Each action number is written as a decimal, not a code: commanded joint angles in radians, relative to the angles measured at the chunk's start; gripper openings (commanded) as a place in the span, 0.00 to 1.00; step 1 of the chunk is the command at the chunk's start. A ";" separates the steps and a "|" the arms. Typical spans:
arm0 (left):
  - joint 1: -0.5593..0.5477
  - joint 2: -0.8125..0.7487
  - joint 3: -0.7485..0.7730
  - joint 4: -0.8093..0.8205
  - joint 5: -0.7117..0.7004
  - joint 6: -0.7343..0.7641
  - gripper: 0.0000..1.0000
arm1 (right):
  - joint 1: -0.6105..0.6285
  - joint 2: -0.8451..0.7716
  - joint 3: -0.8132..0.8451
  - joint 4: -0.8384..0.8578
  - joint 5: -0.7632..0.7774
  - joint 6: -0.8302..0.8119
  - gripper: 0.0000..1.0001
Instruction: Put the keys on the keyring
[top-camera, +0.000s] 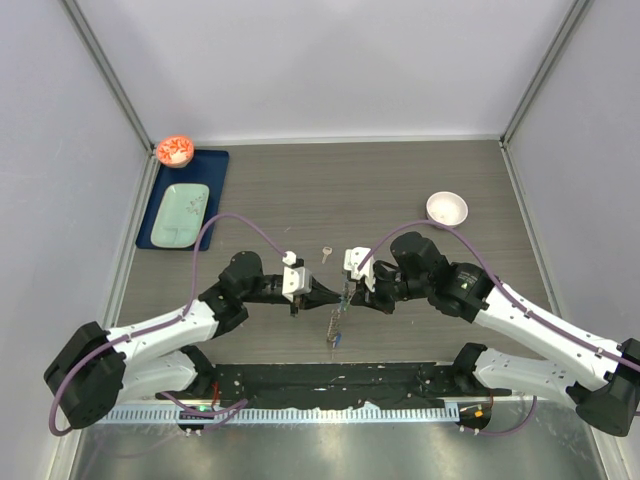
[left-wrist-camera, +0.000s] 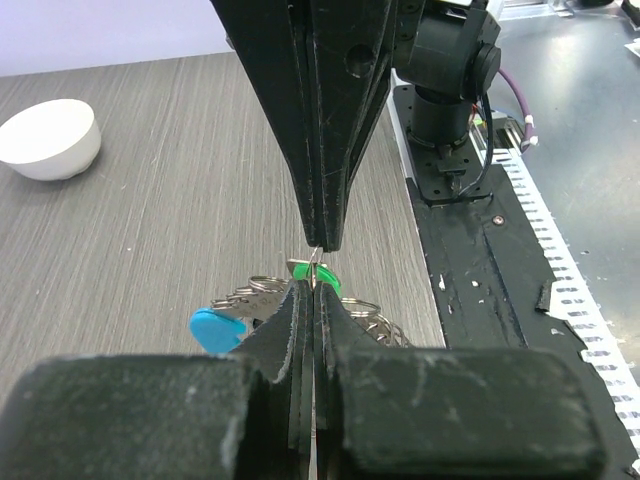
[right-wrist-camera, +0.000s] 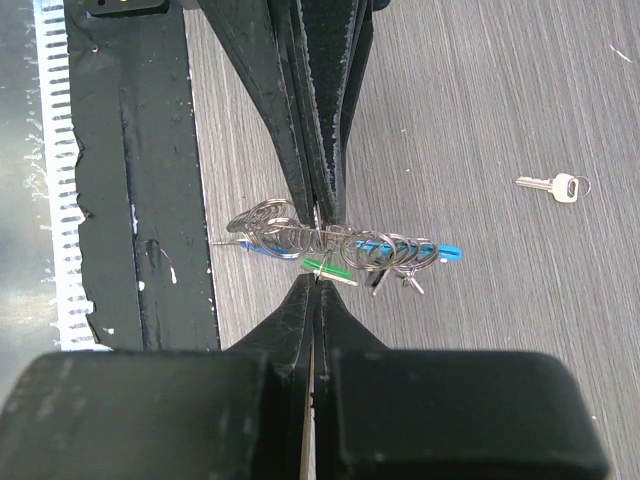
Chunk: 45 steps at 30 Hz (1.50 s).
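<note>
Keyring (right-wrist-camera: 330, 240): a bunch of silvery chain loops with a light-blue strap (right-wrist-camera: 445, 250). It hangs from the grippers above the near middle of the grey wood-grain table (top-camera: 400, 180), just beyond the black mat (top-camera: 330, 378) at the near edge. The green key (right-wrist-camera: 325, 268) lies against the loops, on the side nearest the right wrist camera.

The left gripper (top-camera: 338, 297) comes in from 9 o'clock and the right gripper (top-camera: 350, 297) from 3 o'clock. Their tips meet nose to nose over the keyring. Both have their jaws pressed fully together. In the wrist views each tip touches the cluster of loops at the green key. Which piece each one pinches cannot be told.

The silver key (top-camera: 325, 254) lies flat on the table at 12 o'clock from the keyring, apart from both grippers.

At 2 o'clock, well apart, stands a white bowl (top-camera: 447, 208); its contents cannot be made out. At 10 o'clock, by the left wall, a dark-blue tray (top-camera: 215, 165) carries a pale-green plate (top-camera: 181, 213). At the tray's far left corner is a white bowl (top-camera: 175, 150) holding orange-red pieces.
</note>
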<state>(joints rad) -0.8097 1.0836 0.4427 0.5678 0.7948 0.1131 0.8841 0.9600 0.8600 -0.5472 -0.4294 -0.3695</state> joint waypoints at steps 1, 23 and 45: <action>0.001 0.007 0.044 0.046 0.037 -0.001 0.00 | 0.006 -0.026 0.047 0.024 -0.011 -0.013 0.01; 0.001 0.003 0.036 0.056 -0.002 -0.006 0.00 | 0.006 -0.033 0.047 0.023 -0.017 -0.013 0.01; 0.001 0.001 0.028 0.080 -0.025 -0.023 0.00 | 0.006 -0.033 0.043 0.018 -0.017 -0.014 0.01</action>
<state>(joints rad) -0.8097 1.0912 0.4431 0.5838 0.7734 0.0967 0.8845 0.9463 0.8604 -0.5484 -0.4393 -0.3717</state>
